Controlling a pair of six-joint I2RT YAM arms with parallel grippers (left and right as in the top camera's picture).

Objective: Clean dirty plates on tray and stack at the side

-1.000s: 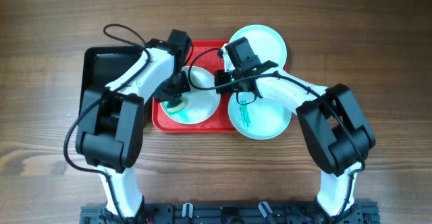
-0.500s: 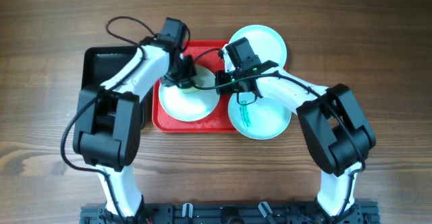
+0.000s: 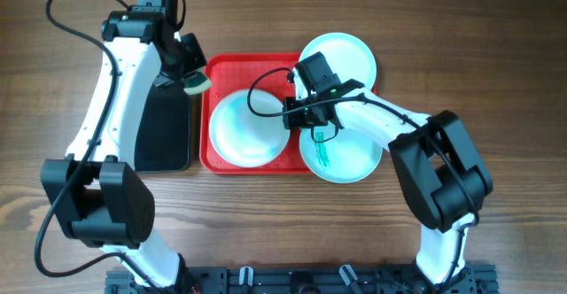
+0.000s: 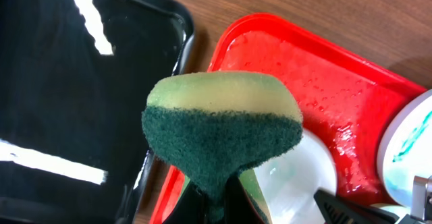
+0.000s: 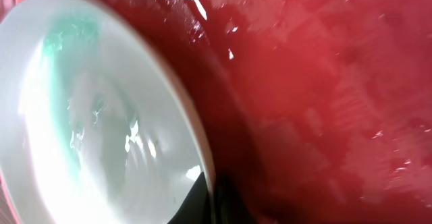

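Observation:
The red tray holds a white plate that looks wet, with only a faint teal trace. My right gripper is shut on this plate's right rim, one finger on each side. My left gripper is shut on a yellow and dark green sponge, held above the gap between the black tray and the red tray. An aqua plate lies at the tray's back right. Another aqua plate with a teal smear lies at the front right.
A smaller black tray lies left of the red tray and also shows in the left wrist view. The table is brown wood. Both aqua plates overlap the red tray's right rim.
My left gripper lifted the sponge off the white plate and swung back and left toward the black tray. The plate's teal smear is mostly gone. The right arm stayed on the rim.

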